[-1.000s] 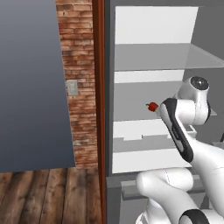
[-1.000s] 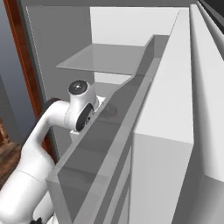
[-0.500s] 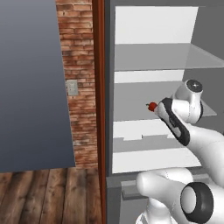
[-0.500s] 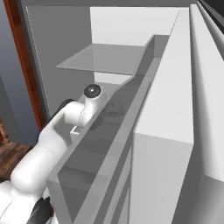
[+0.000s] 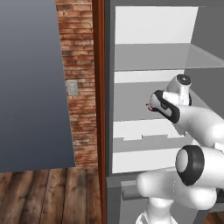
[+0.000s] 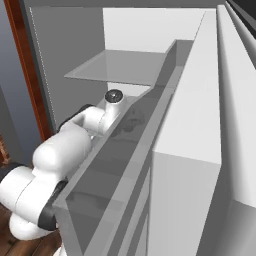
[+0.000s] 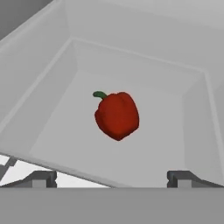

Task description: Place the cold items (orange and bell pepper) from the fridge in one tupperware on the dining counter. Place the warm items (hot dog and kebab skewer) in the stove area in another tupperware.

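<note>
A red bell pepper (image 7: pixel 117 115) with a green stem lies on a white fridge shelf (image 7: pixel 61 135), alone in the middle of its floor. My gripper (image 7: pixel 112 178) is open just in front of the shelf's near edge, with its two dark fingertips (image 7: pixel 41 177) wide apart and nothing between them. In the left base view a sliver of the bell pepper (image 5: pixel 150 107) peeks out beside my white arm (image 5: pixel 175 111), which reaches into the open fridge. The orange, hot dog, kebab skewer and tupperware are out of view.
The fridge interior (image 5: pixel 144 57) has stacked shelves, with a glass shelf (image 6: pixel 120 72) above my hand. The door bin (image 6: pixel 150 145) stands close on the right of my arm. A brick wall (image 5: pixel 78 65) and wooden floor (image 5: pixel 52 197) lie left of the fridge.
My arm has swung deeper into the fridge toward the shelf, and the elbow has risen higher and nearer the cameras. The gripper has stayed open.
</note>
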Available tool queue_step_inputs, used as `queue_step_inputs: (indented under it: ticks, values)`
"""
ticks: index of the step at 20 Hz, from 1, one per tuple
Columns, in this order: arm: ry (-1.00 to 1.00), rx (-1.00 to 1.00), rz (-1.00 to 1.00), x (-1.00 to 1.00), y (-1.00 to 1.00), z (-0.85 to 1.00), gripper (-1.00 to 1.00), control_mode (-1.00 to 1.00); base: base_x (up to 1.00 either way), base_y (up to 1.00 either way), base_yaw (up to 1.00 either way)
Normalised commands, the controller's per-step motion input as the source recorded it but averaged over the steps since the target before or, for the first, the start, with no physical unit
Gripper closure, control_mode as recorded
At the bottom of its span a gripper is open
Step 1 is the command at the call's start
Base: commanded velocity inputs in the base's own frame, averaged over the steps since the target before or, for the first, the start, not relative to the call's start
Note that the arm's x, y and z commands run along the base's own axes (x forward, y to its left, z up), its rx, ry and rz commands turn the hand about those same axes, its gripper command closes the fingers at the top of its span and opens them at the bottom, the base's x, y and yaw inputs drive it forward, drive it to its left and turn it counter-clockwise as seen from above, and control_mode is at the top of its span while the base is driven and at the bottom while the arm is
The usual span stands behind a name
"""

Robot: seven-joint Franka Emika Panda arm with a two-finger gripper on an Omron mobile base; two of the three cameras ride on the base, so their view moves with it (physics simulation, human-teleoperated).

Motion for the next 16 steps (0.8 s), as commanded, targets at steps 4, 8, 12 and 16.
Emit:
queue_step_inputs:
  ticks: [4,8,12,16]
  values:
    - [0.03,0.0,0.06,0.38,0.0,-0.29,-1.0,-1.0,0.0,0.0,0.0]
    - [0.01,0.0,0.06,0.41,0.0,-0.23,-1.0,-1.0,0.0,0.0,0.0]
    - [0.01,0.0,0.05,0.42,0.0,-0.21,-1.0,-1.0,0.0,0.0,0.0]
    - [0.06,-0.02,0.04,0.37,0.04,-0.29,-1.0,-1.0,0.0,0.0,0.0]
